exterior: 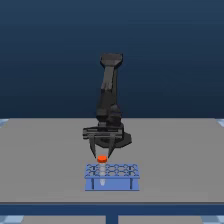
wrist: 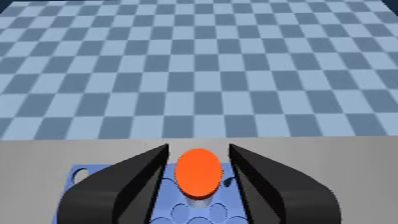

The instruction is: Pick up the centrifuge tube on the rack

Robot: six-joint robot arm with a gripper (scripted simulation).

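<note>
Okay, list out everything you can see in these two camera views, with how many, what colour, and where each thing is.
Centrifuge tube: one, orange-red cap, standing in the rack on the exterior view's left side; body mostly visible.
Rack: one, blue with a light grid of holes on top and dark side posts, on the table's near part.
Table: one, grey, under everything.
Floor: blue checkered, beyond the table in the wrist view.
Arm: one, black, rising behind the rack.
Tool: one, black, fingers either side of the cap with gaps showing, so open.

Tube body [exterior: 102,183] visible within rack [exterior: 112,184]
</note>
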